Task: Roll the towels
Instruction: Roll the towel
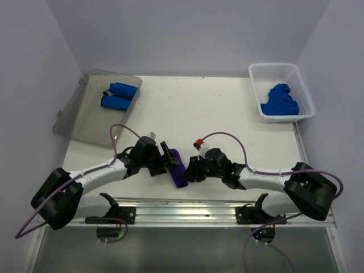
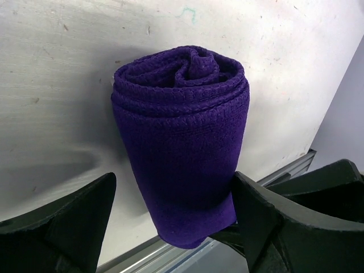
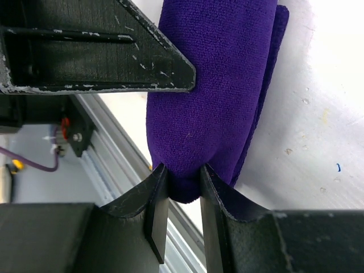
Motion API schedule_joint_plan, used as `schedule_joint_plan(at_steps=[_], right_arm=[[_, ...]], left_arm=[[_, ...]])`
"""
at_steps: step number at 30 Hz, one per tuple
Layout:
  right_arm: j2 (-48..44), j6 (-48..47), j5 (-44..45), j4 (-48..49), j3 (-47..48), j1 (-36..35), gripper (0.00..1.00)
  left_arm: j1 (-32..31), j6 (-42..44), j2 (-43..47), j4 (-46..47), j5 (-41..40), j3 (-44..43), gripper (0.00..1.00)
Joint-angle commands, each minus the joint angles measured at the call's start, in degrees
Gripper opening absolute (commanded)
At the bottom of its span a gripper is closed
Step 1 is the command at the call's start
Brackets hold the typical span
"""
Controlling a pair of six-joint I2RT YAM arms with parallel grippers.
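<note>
A rolled purple towel [image 2: 182, 142] is seen lying on the white table [image 2: 57, 85], flanked by the wide-spread fingers [image 2: 79, 222] of the left gripper [image 2: 173, 190].

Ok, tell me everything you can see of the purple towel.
The purple towel is dark purple waffle-textured cloth, rolled into a snug cylinder with a spiral showing at one end. It lies on the white table near its front edge. The right gripper pinches its other end; the open left gripper straddles it, one finger against its side.
</note>
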State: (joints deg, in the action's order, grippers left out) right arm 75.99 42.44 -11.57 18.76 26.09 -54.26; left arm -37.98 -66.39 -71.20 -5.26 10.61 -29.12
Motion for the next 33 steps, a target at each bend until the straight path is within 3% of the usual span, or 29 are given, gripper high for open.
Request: schedule_joint_plan(at_steps=[1, 13, 18, 23, 26, 28, 30, 33], right_arm=[[0.74, 4.93, -6.08, 7.95, -2.35, 2.40, 0.28], [11.81, 14.69, -14.79, 29.21, -7.28, 6.18, 0.28], [14.01, 15.48, -15.85, 31.24, -7.54, 6.45, 0.28], [14.98, 15.57, -16.02, 31.69, -7.45, 6.53, 0.28], [15.68, 15.49, -16.20, 31.69, -7.45, 6.54, 0.29], [16.03, 15.49, -16.46, 31.69, -7.45, 6.54, 0.30], [16.12, 15.57, -16.64, 31.77, -7.37, 6.54, 0.30], [16.30, 15.40, -16.73, 31.42, -7.10, 6.62, 0.30]], left_arm=[[-0.26, 0.56, -1.05, 3.67, 1.25, 0.38, 0.85], [-0.26, -0.58, -4.30, 9.38, 2.13, 1.79, 0.77], [-0.26, -0.32, -6.23, 10.26, 2.66, 1.35, 0.77], [-0.34, -0.32, -7.37, 10.36, 2.66, 0.39, 0.56], [-0.26, -0.14, -7.90, 10.18, 2.66, -0.14, 0.52], [-0.34, 0.03, -7.99, 10.18, 2.66, -0.58, 0.53], [-0.34, 0.30, -8.60, 10.18, 3.10, -0.93, 0.68], [-0.34, 0.74, -9.75, 10.18, 3.45, -1.37, 0.76]])
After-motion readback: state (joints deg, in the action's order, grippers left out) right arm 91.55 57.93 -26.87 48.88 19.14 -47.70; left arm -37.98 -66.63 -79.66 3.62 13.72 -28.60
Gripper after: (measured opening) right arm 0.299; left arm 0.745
